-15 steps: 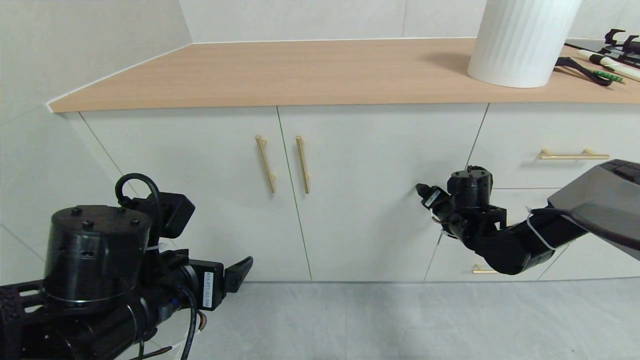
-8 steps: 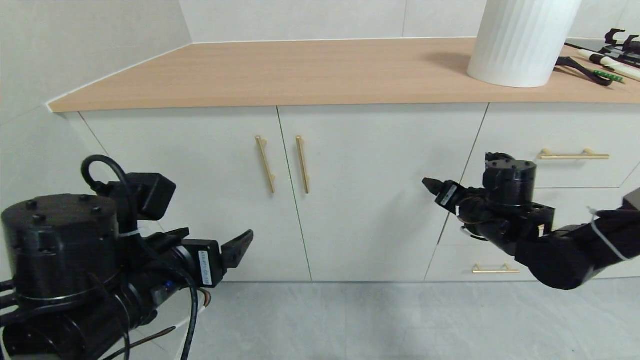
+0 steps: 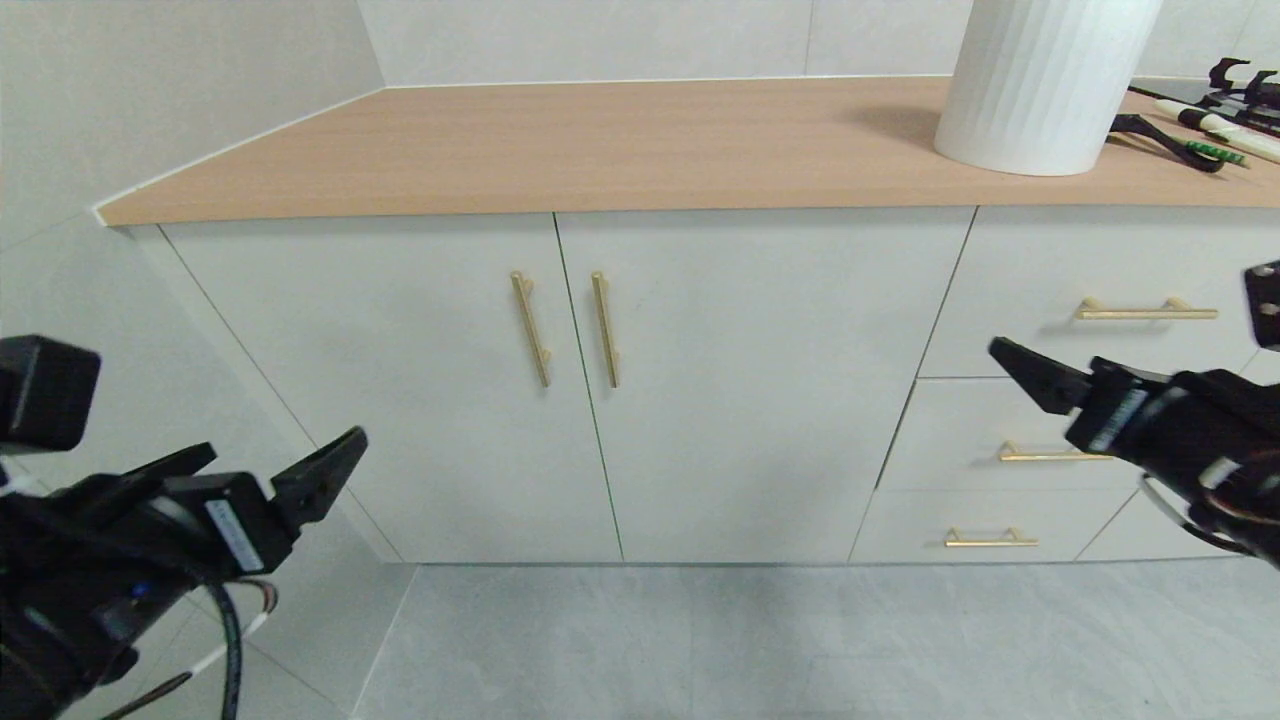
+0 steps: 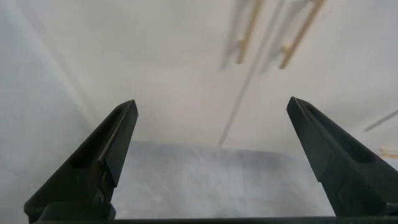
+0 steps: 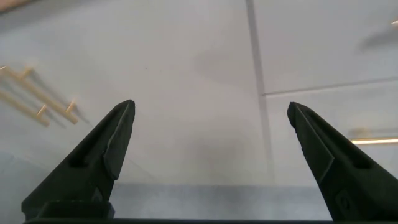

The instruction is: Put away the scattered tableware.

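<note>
Several utensils lie on the wooden counter point(image 3: 600, 140) at its far right: a black-handled tool point(image 3: 1165, 135), a white and green one point(image 3: 1215, 125) and more black pieces point(image 3: 1240, 85). A tall white ribbed container point(image 3: 1040, 85) stands just left of them. My left gripper point(image 3: 285, 442) hangs low at the left, in front of the cabinet, open and holding nothing point(image 4: 211, 107). Over on the right, my right gripper point(image 3: 1030, 370) is level with the drawers, well below the counter, also open with nothing in it point(image 5: 210, 107).
Two cabinet doors with upright brass handles point(image 3: 530, 328) point(image 3: 605, 328) face me. Three drawers with brass handles point(image 3: 1147, 309) point(image 3: 1050, 455) point(image 3: 990, 541) are stacked at the right. Grey tiled floor point(image 3: 700, 640) lies below, and a tiled wall closes the left side.
Both arms have swung outward: the left gripper went left and up, the right gripper went right toward the drawers. The counter and cabinet have not shifted.
</note>
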